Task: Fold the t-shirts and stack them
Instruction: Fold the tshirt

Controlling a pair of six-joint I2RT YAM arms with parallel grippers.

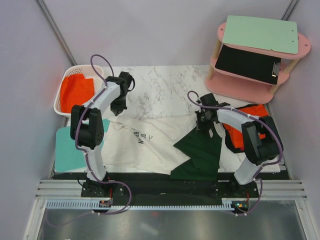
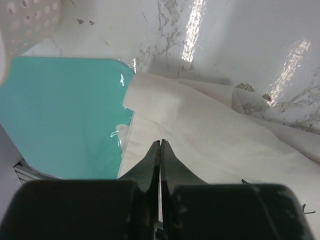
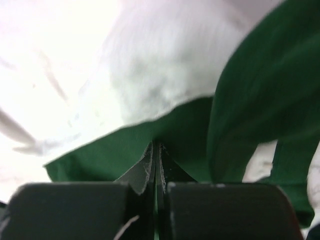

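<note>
Left claw [image 2: 160,142], pressed together, tips at the far edge of the cream t-shirt [image 1: 145,142]. Right claw [image 3: 155,145], pressed together, at the far corner of the green t-shirt [image 1: 200,152]. Each shirt spreads nearward from its claw.

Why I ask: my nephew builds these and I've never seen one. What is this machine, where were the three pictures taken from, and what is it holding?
These are two robot arms, the left arm and the right arm, bolted at the near edge of the table. The wide picture comes from a camera above and behind them; the other two come from a camera on each wrist. On the table lie a white shirt, a green shirt and a teal mat, with a basket of orange cloth at the left and a pink shelf at the back right. The left gripper is shut and empty, above the white shirt's edge; the right gripper is shut on the green shirt.
</note>
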